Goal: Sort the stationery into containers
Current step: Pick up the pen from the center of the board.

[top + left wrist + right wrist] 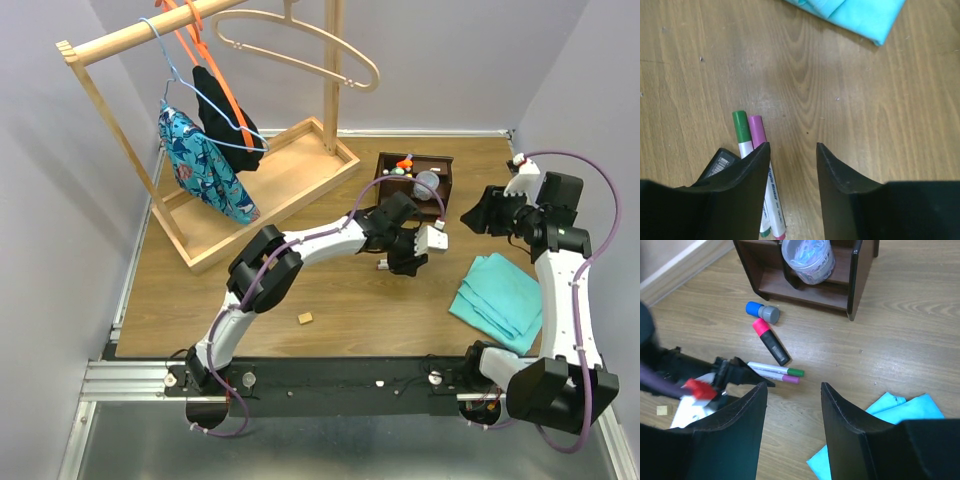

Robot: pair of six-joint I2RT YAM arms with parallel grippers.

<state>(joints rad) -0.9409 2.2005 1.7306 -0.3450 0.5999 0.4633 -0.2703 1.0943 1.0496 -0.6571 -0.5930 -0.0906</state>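
your left gripper [792, 146] hangs low over the table, jaws about half apart with only bare wood between them, nothing held. the green-capped marker [742, 131] and the purple-capped marker [758, 132] lie touching side by side, off toward the left edge of the wrist view, slipping under that finger [747, 185] instead of sitting in the gap. their long axis runs nearly along the fingers, so i'd say shift across and you'll straddle them. your right gripper [792, 387], also parted and empty, is farther off, facing the organizer [860, 270]. the left arm is nearer.
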